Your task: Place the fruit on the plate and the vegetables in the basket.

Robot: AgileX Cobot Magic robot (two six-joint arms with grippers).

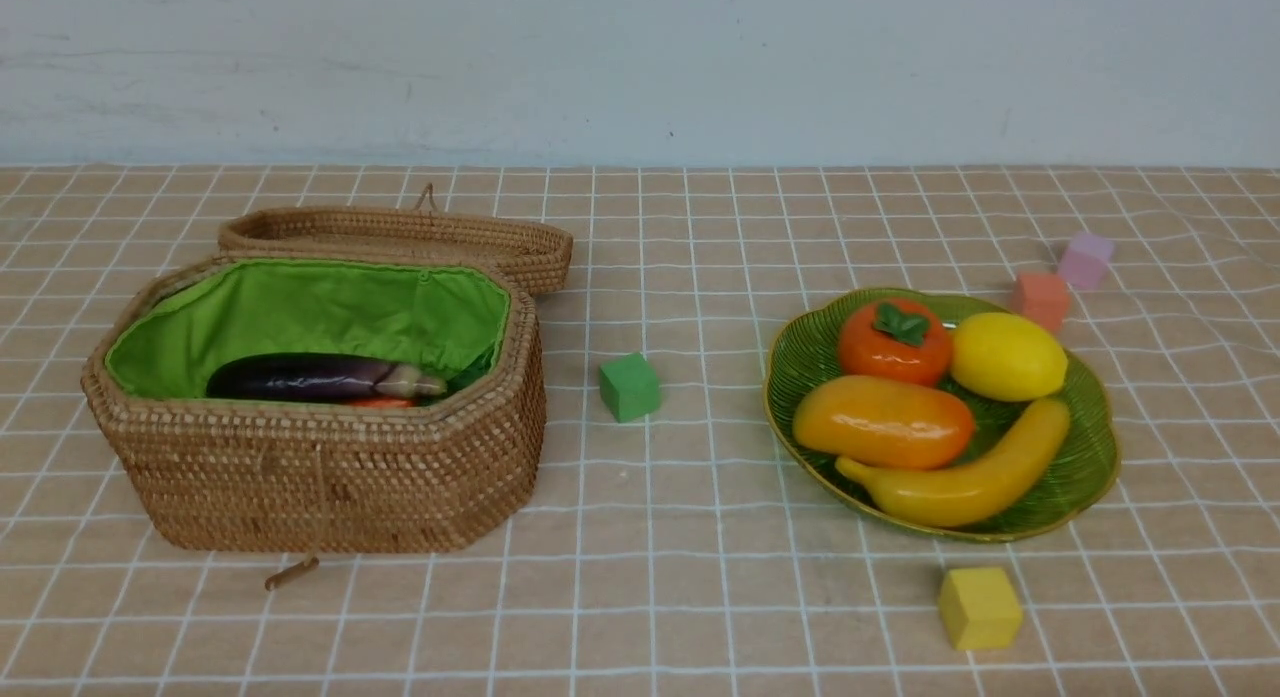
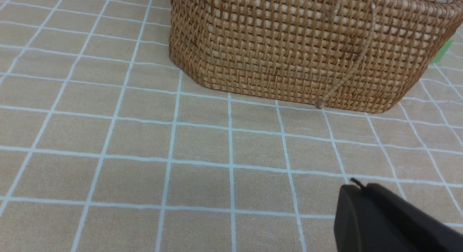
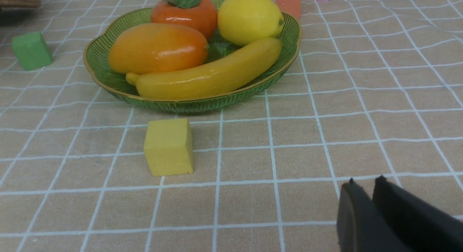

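Observation:
On the green ribbed plate [image 1: 1085,457] lie the fruit: a mango [image 1: 882,421], a banana [image 1: 965,475], a lemon [image 1: 1006,356] and a persimmon [image 1: 893,341]. The wicker basket [image 1: 320,467] stands open at the left. In its green lining lies a purple eggplant [image 1: 310,378], with a sliver of red chili [image 1: 380,402] beside it. Neither gripper shows in the front view. My left gripper [image 2: 356,185] is shut and empty, low over the cloth in front of the basket [image 2: 289,46]. My right gripper [image 3: 365,181] shows a narrow gap, holds nothing, and is well short of the plate [image 3: 108,76].
Foam cubes lie around: a green cube [image 1: 629,386] between basket and plate, a yellow cube [image 1: 979,607] in front of the plate, an orange-pink cube [image 1: 1041,299] and a lilac cube [image 1: 1085,259] behind it. The basket lid [image 1: 400,235] lies back behind the basket.

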